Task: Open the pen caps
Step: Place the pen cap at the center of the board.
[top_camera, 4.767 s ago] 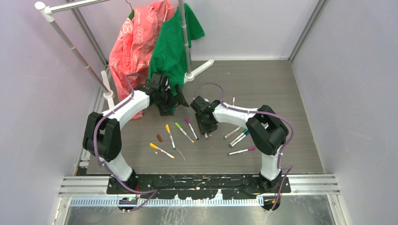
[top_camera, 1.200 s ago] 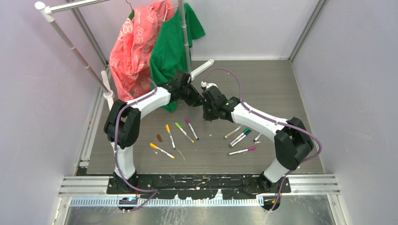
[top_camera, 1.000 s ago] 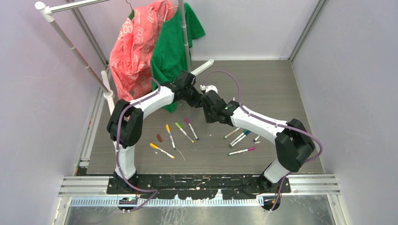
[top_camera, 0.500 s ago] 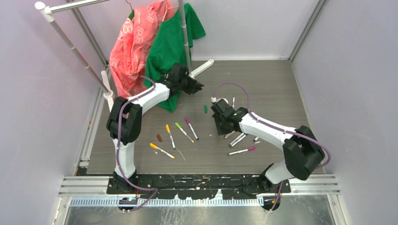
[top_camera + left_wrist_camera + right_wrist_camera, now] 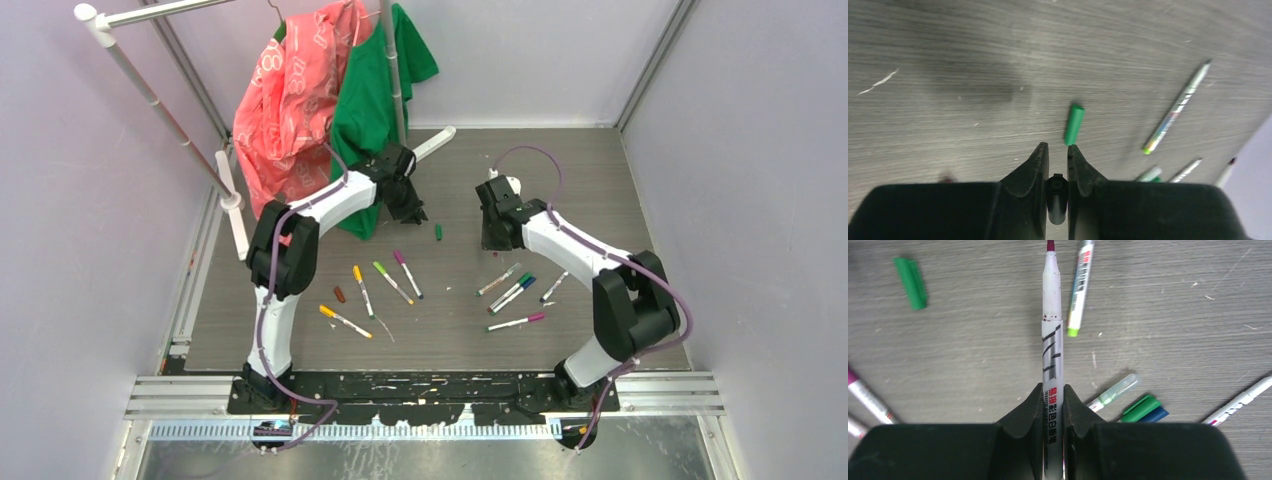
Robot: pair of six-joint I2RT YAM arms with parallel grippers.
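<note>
Toward the left of the bench (image 5: 600,190), a fan of pens (image 5: 392,282) with yellow, green and magenta ends lies flat, a loose brown cap (image 5: 339,294) among them. Beyond them the left jaws are pinched together on what looks like a short dark cap (image 5: 1057,189). Just ahead of those jaws a green cap (image 5: 1074,124) lies alone on the wood. Further right, the right jaws are clamped on the barrel of a pen (image 5: 1052,340) whose dark red tip (image 5: 1050,245) is bare and points away from the wrist. So this pen's uncapping looks done: cap in one arm, barrel in the other. Nearer the right arm's base a cluster of pens (image 5: 510,292) lies, the green and blue ones seemingly capped. Next, I judge, both arms must set their pieces down on a free patch, then take a capped pen, one on the barrel, one on the cap, and pull straight along its length
</note>
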